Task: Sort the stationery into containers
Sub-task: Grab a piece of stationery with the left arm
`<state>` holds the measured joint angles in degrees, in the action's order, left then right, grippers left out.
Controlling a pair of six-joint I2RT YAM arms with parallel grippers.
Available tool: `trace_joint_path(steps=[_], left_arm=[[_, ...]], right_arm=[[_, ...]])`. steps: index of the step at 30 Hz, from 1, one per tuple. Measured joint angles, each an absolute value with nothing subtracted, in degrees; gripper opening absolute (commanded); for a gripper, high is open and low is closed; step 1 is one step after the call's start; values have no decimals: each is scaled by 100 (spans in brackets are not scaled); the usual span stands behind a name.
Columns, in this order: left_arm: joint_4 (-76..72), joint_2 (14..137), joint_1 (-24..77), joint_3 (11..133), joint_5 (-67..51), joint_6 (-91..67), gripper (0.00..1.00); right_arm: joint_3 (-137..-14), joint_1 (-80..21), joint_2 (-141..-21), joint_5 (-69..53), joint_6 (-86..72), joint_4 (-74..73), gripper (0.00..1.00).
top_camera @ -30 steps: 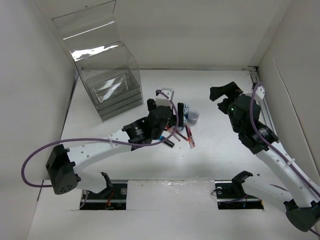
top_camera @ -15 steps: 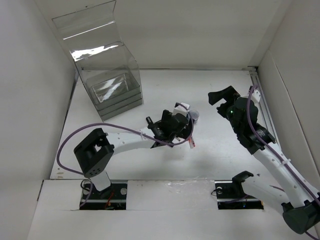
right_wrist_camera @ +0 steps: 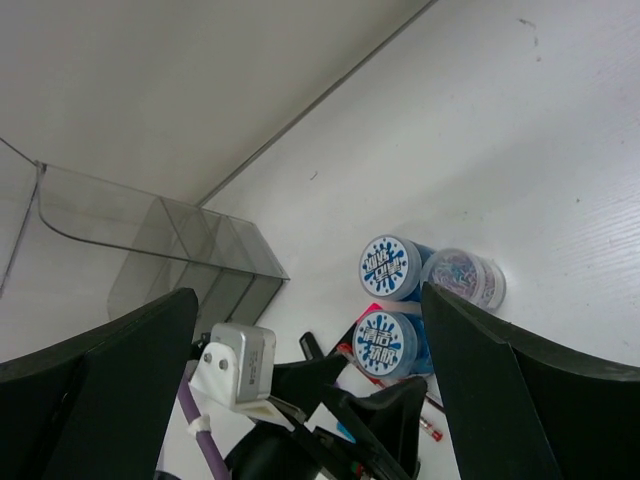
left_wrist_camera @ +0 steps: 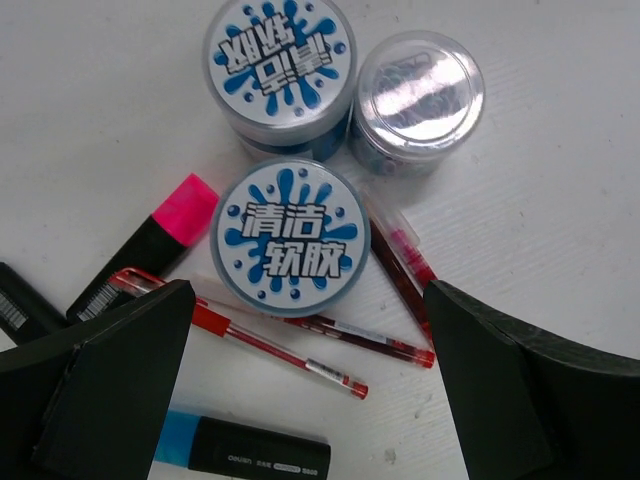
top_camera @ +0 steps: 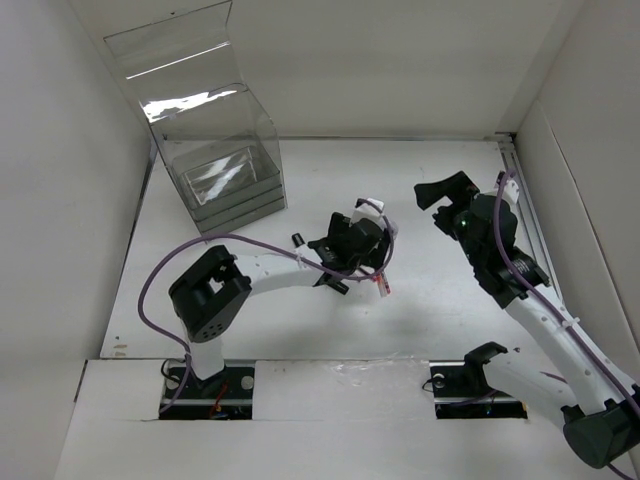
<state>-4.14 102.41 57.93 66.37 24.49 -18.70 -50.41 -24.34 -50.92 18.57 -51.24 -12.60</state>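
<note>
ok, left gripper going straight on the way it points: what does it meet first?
Likely the nearest blue-white tub, its lid roughly centred in the open left gripper. Red pens lie right beside it. Depth is hard to judge.

We see two round blue-white tubs standing upright, the farther tub (left_wrist_camera: pixel 281 62) just beside the nearer tub (left_wrist_camera: pixel 290 237). A pink-capped marker (left_wrist_camera: pixel 150 250), a blue-capped marker (left_wrist_camera: pixel 245 455) and thin red pens (left_wrist_camera: pixel 280 347) lie flat by the nearer one. The clear organizer (top_camera: pixel 215 170) stands well apart, lid raised.
</note>
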Motion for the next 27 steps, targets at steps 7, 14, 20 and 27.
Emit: trace_joint_path(steps=[7,14,20,27], left_arm=[[-556,10444,5688,6796,2554,-1813,98],[-652,10801,5686,6912,2554,-1761,86],[-738,10818,5671,6914,2606,-1737,48],[-768,10600,5671,6742,2604,-1719,31]], right_arm=[[-5037,-2432,-5089,1745,-5124,-1232,99],[-4976,-2432,-5076,1669,-5122,-1186,99],[-4965,-2432,-5054,1540,-5122,-1122,99],[-4965,-2432,-5054,1433,-5118,-1103,99]])
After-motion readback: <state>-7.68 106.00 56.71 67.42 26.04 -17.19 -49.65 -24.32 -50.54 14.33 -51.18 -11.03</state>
